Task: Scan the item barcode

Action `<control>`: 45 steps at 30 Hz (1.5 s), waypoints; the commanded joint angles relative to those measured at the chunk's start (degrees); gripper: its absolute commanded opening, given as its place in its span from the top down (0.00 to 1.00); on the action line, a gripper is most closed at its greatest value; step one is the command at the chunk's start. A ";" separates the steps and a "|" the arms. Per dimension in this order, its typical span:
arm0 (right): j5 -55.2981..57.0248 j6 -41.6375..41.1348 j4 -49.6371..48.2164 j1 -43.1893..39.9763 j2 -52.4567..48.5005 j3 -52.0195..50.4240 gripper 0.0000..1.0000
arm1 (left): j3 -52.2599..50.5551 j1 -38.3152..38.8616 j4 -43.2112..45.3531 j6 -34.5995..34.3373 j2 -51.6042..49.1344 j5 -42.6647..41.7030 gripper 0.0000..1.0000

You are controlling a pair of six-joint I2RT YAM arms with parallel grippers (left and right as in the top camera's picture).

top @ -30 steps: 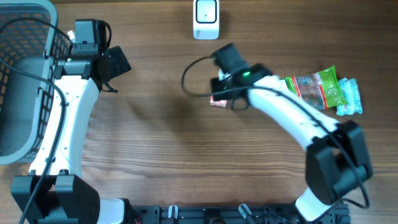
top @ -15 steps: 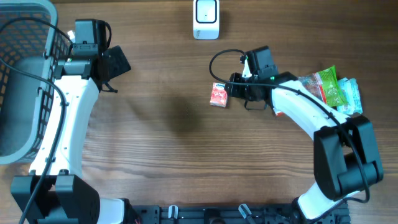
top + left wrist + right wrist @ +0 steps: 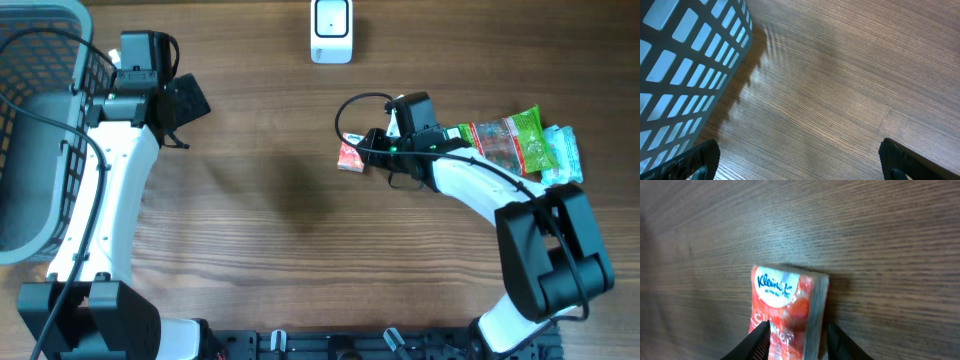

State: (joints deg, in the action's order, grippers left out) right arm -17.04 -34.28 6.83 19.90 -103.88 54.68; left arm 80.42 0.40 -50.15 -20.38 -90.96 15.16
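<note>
Red and white, the tissue pack (image 3: 787, 305) lies flat on the wooden table (image 3: 260, 200). It is near the middle, at about 5 o'clock from the white scanner (image 3: 331, 30) and at 9 o'clock from the green snack bags (image 3: 515, 140). In the right wrist view its long axis goes from 12 to 6 o'clock. The end with the Kleenex logo points to 12 o'clock, away from the right pincer (image 3: 799, 341). The two fingers (image 3: 760, 340) stand one at each long side and do not grip it yet, so this pincer is not clamped on the tissue pack. From above the pincer hides part of the pack, so I cannot tell the axis there.

Half a second ago the right pincer stood apart from the pack, at its 3 o'clock side; now it has come over it. The pack did not move. The left pincer (image 3: 800, 165) is wide apart beside the basket (image 3: 685, 60), the same as before.
</note>
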 commanded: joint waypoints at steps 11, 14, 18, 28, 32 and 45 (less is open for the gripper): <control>-2.40 -1.97 -1.20 0.17 -2.78 -0.39 0.63 | 0.48 -0.31 -0.04 0.68 0.15 0.31 0.00; -2.36 -1.95 -1.20 0.17 -2.80 -0.44 0.63 | 0.48 -0.31 -0.04 0.68 0.13 0.31 0.00; -2.14 -1.95 -1.22 0.17 -2.80 -0.44 0.63 | 0.48 -0.31 -0.04 0.68 0.15 0.31 0.00; -0.66 -1.95 -1.33 0.90 -2.95 -0.44 0.63 | 0.48 -0.31 -0.04 0.68 0.13 0.31 0.00; 1.25 -4.76 -2.34 2.64 -4.04 -0.44 0.63 | 0.48 -0.31 -0.04 0.68 0.13 0.31 0.00; 2.62 -7.89 -2.56 2.75 -4.57 -0.81 0.67 | 0.48 -0.31 -0.04 0.68 0.13 0.31 0.00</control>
State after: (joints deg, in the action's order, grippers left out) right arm -16.45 -41.17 4.16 22.59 -107.04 54.65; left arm 80.42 0.40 -50.15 -20.38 -90.96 15.16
